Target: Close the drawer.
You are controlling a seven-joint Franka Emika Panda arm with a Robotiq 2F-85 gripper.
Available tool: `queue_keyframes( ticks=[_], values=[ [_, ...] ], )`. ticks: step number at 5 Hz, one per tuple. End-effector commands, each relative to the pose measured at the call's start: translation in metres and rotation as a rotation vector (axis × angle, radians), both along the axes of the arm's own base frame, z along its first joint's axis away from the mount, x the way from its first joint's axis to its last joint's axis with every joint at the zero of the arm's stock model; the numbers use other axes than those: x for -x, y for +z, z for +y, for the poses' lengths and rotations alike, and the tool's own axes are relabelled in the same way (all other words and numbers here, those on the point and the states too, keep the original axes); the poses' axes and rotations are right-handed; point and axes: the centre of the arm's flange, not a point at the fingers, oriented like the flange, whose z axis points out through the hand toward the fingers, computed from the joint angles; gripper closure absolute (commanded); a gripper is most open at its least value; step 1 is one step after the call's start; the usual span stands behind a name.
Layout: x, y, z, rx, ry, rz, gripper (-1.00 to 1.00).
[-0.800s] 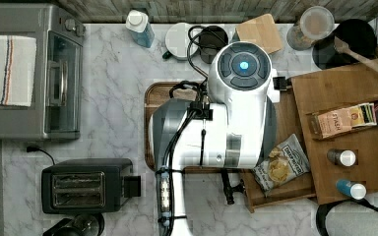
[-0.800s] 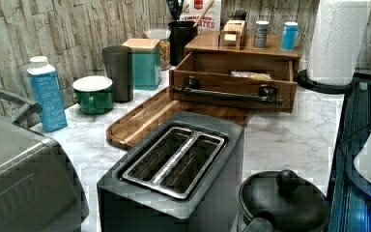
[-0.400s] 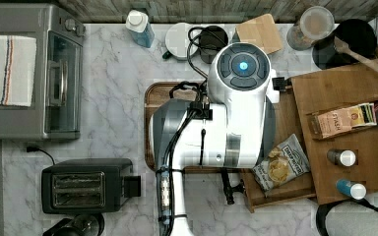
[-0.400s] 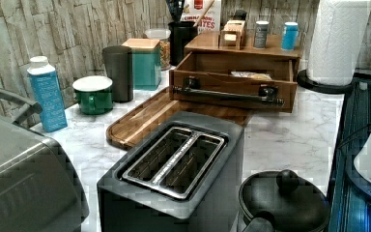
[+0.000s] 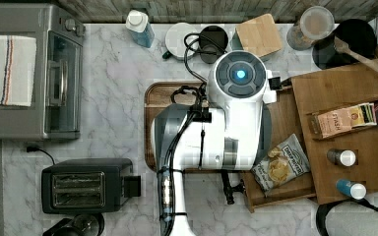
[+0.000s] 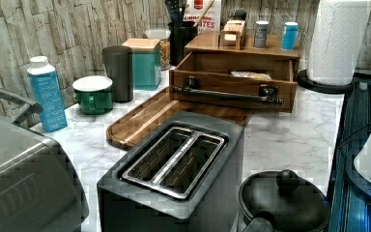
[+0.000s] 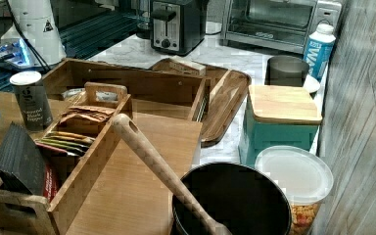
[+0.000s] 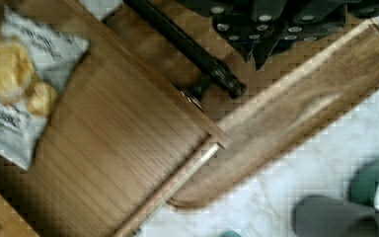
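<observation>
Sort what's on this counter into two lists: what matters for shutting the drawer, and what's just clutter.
For the job:
drawer, pulled open
black bar handle across its front
gripper near that handle

Just lying about:
chip bag inside the drawer
serving tray
toaster
toaster oven
paper towel roll

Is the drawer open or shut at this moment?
Open. The drawer is pulled out from under the cabinet top, its inside exposed with a chip bag lying in it.
</observation>
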Motion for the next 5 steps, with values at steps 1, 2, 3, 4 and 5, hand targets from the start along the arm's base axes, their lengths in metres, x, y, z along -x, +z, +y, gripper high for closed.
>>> queue_keyframes(
  ticks=[1, 2, 3, 4, 5],
  values=[
    [0.048, -0.023, 0.121, 0.024, 0.335, -0.038, 1.0],
    [0.06, -0.034, 0.133, 0.035, 0.483, -0.066, 1.0],
    [0.074, -0.053, 0.128, 0.069, 0.618, -0.042, 1.0],
    [0.088, -0.08, 0.112, 0.067, 0.732, -0.027, 1.0],
    [0.105, -0.112, 0.104, 0.117, 0.806, -0.012, 1.0]
  ],
)
